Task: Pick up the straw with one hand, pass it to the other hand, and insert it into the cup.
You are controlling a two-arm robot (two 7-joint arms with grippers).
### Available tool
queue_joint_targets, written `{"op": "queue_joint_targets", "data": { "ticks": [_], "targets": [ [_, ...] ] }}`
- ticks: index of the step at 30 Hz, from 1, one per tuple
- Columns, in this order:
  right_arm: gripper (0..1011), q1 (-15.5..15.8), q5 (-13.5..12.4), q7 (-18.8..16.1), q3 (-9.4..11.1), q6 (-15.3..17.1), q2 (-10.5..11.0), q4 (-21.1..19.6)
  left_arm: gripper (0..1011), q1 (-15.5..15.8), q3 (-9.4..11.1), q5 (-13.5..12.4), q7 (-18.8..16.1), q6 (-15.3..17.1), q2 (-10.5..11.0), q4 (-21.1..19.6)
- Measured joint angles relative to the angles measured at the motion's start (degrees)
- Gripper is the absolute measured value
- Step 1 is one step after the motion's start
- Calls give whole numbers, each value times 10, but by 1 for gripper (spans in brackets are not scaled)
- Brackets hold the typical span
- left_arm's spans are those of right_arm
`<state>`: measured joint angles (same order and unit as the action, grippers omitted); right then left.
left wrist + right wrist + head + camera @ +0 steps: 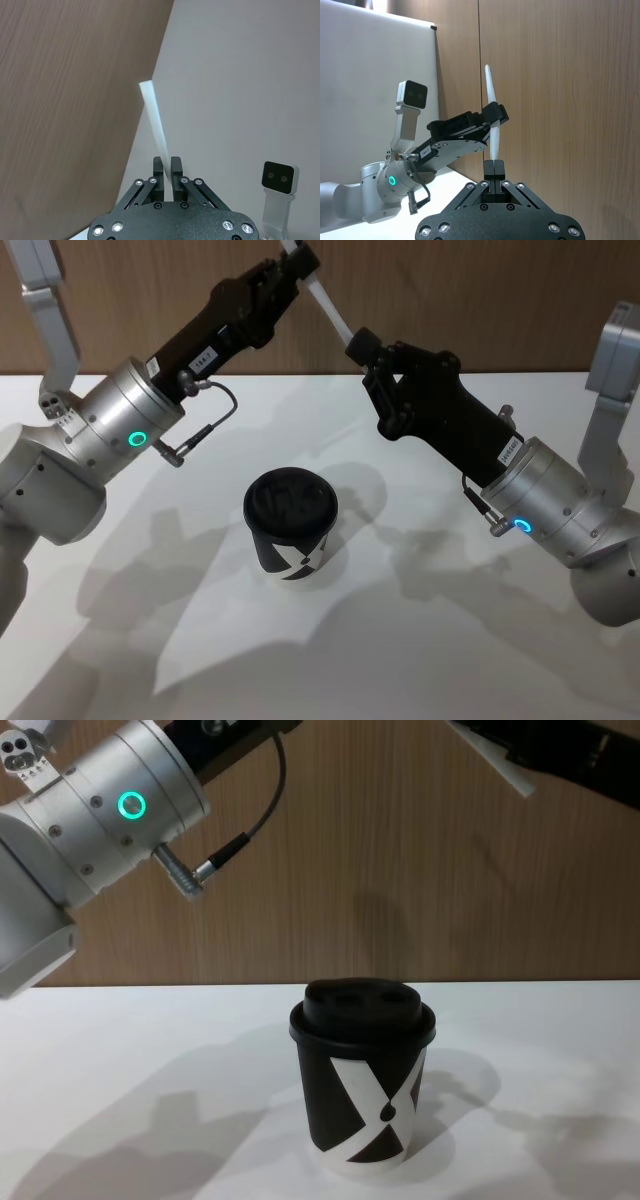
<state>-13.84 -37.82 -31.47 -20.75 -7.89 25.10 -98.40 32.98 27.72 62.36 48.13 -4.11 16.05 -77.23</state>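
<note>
The white straw [325, 300] hangs in the air above the table, slanted, with both grippers on it. My left gripper [298, 262] is closing on its upper end, its fingers still slightly open around the straw [156, 125] in the left wrist view. My right gripper [358, 345] is shut on the lower end; the right wrist view shows the straw [491, 100] rising from its fingers through the left gripper [496, 116]. The black cup [290, 525] with the white X pattern and domed lid stands upright on the table below and between the arms, also seen as the cup [362, 1070] in the chest view.
The white table [450, 640] spreads around the cup, with a wood-panelled wall [480, 290] behind it. A camera on a white post [280, 190] stands off to one side.
</note>
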Motion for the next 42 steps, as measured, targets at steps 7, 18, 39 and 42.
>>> {"op": "queue_joint_targets", "data": {
  "ticks": [7,18,39,42],
  "targets": [
    [1,0,0,0,0,0,0,0,63,-1,2,0,-6,-4,4,-3],
    [226,0,0,0,0,0,0,0,5,-2,4,0,-16,-11,8,-6],
    [888,0,0,0,0,0,0,0,5,-12,17,-55,-60,-10,50,-49],
    [936,0,0,0,0,0,0,0,5,-16,19,-69,-71,-5,60,-60]
  ]
}}
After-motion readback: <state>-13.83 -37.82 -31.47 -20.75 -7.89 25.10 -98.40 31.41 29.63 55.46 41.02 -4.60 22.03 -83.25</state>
